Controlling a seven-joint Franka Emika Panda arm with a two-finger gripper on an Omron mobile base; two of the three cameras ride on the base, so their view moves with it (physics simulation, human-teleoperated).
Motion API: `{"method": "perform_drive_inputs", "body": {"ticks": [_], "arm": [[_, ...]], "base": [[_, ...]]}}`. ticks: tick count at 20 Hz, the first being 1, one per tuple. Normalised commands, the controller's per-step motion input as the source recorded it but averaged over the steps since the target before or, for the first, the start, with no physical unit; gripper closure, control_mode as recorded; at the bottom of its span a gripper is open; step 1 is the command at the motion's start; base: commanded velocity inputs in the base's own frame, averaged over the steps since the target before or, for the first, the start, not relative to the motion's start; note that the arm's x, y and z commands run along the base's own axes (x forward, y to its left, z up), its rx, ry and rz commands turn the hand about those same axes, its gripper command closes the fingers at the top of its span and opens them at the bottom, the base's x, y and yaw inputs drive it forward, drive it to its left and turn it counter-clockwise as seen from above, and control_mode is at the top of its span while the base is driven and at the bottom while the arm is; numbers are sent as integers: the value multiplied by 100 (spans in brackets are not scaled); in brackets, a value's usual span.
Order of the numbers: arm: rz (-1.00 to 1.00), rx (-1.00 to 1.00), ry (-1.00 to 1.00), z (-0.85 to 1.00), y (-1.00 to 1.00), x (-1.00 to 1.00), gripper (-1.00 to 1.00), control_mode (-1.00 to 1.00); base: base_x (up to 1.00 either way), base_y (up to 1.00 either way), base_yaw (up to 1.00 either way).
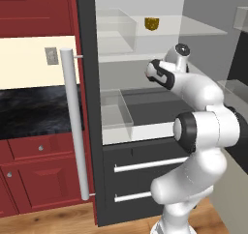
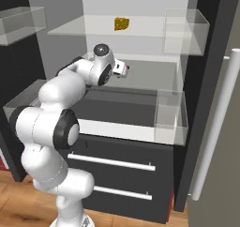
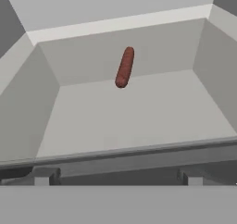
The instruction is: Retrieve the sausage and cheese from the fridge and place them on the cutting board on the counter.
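Fridge interior, unlabelled: sausage ahead of the wide-spread pincer.

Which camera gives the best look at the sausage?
The hand view: the sausage lies whole and unobstructed on the pale fridge shelf. The right base view shows just a small red bit past the arm; the left base view tells nothing about it.

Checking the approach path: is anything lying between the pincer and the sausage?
No. In the hand view, bare grey fridge shelf floor stretches from the open pincer up to the sausage.
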Motion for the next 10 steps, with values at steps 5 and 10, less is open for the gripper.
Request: {"method": "perform_drive_inputs", "body": {"ticks": [5,10], "arm": [[0,0,1,-5,0,38,-100,-100],[0,0,0,-15,0,30,-100,-100]], "base": [[0,0,0],[0,0,0]]}}
